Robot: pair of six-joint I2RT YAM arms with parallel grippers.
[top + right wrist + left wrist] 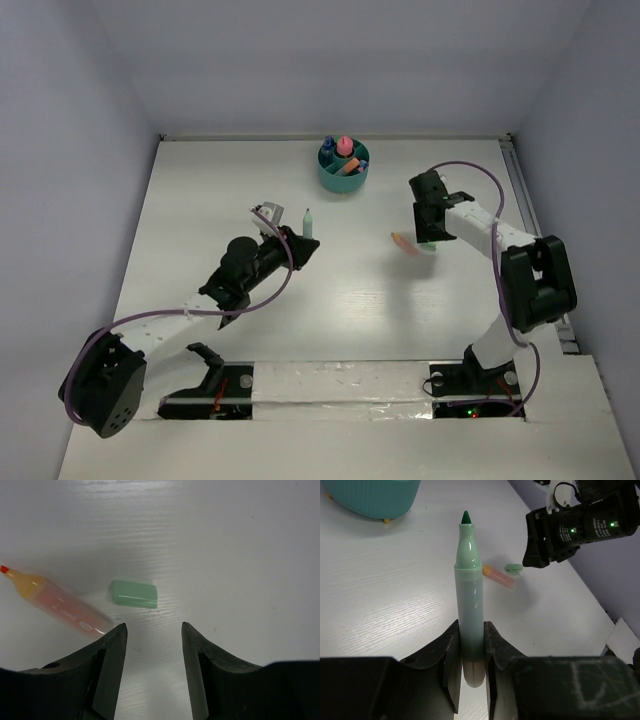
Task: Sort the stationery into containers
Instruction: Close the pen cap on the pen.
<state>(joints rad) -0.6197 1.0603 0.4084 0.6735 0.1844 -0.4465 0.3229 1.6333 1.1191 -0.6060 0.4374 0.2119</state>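
The left gripper [470,647] is pinched on a green marker [469,595]. The marker is held by its lower end, and the rest of it sticks out past the fingertips. Its dark green tip is bare and is pointed away from the gripper. A round teal cup [341,184] is seen on the table [200,200], far ahead of this gripper and a little to its right. In the left wrist view the cup [375,500] is at the top left. A pink-capped bottle [344,146] and some other small things are kept inside the cup.

The right gripper [154,645] is spread wide, and nothing is held in it. It is hung over the table. A small green piece [134,594] is seen lying flat just ahead of the gripper, a little to the left of the gap. An orange highlighter [60,605] is laid further left, beside the left finger. Its orange tip is pointed away to the left. The highlighter and the green piece are close together but are not touching. Both are well apart from the cup.
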